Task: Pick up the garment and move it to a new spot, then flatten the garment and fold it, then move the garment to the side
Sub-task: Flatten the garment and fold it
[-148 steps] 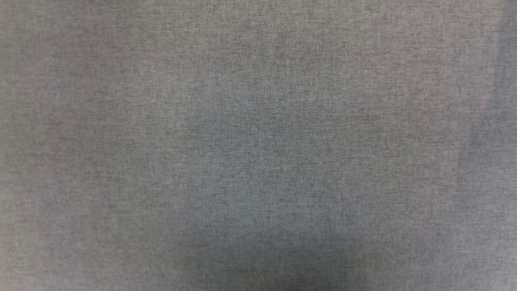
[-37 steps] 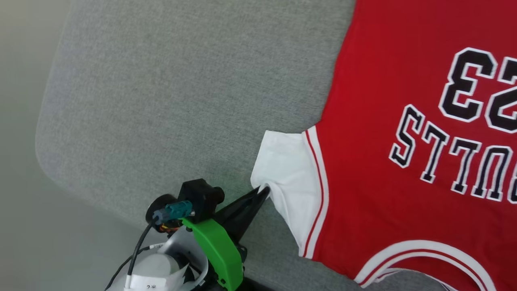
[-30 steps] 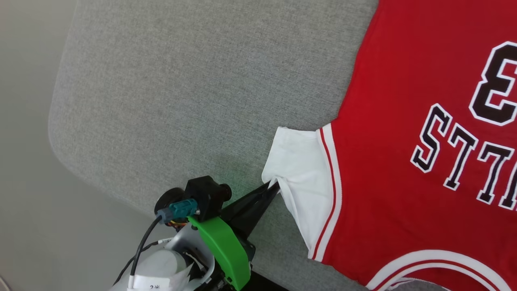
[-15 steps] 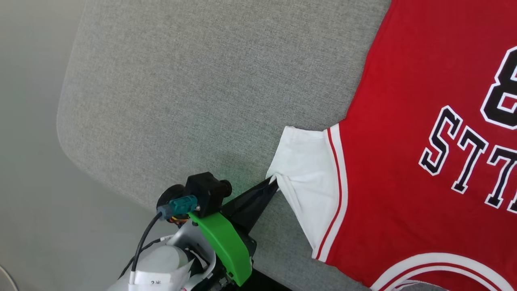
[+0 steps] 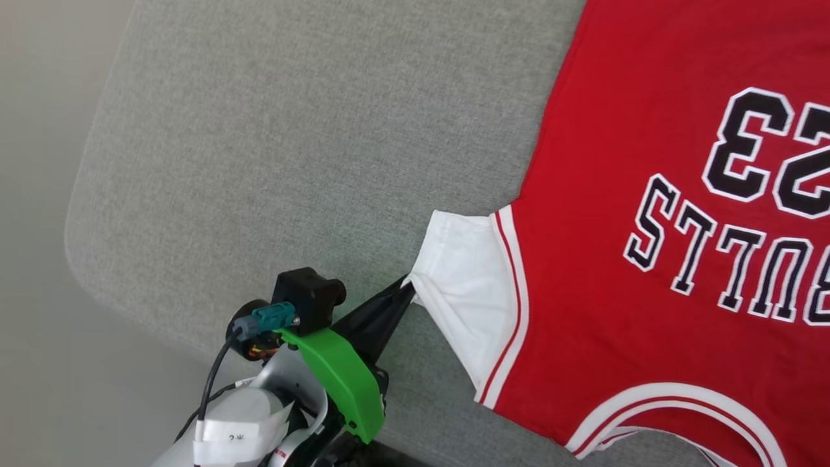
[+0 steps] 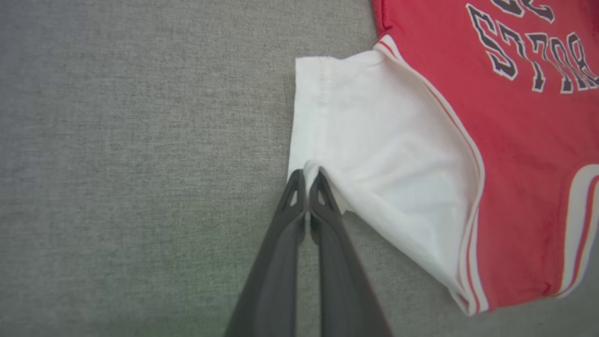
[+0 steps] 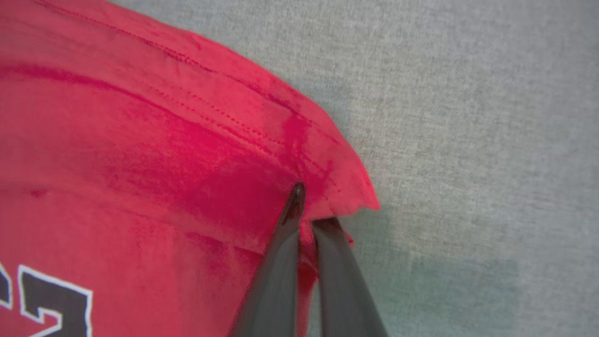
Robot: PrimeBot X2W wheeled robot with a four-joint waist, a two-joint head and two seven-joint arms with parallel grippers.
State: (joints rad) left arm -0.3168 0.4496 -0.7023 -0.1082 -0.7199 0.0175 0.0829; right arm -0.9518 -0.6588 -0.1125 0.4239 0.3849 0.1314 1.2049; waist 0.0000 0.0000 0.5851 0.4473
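Observation:
The garment (image 5: 648,194), a red T-shirt with white sleeves and a black "BULLS 23" print facing up, lies spread on the grey surface at the right of the head view. My left gripper (image 5: 407,288) is shut on the lower corner of the white sleeve (image 5: 463,279). In the left wrist view the left gripper (image 6: 308,175) pinches the sleeve hem (image 6: 318,117), which puckers at the tips. In the right wrist view my right gripper (image 7: 309,206) is shut on a corner of the garment's red hem (image 7: 262,154), one finger over the cloth and one under it.
The grey fabric-covered surface (image 5: 292,143) has a rounded corner at the left, with pale floor (image 5: 39,259) beyond it. The left arm's green wrist bracket (image 5: 337,376) and its cable sit at the near edge.
The head camera has swung, so the shirt sits further left in view and more of the "23" shows again. The left gripper stays shut on the sleeve corner.

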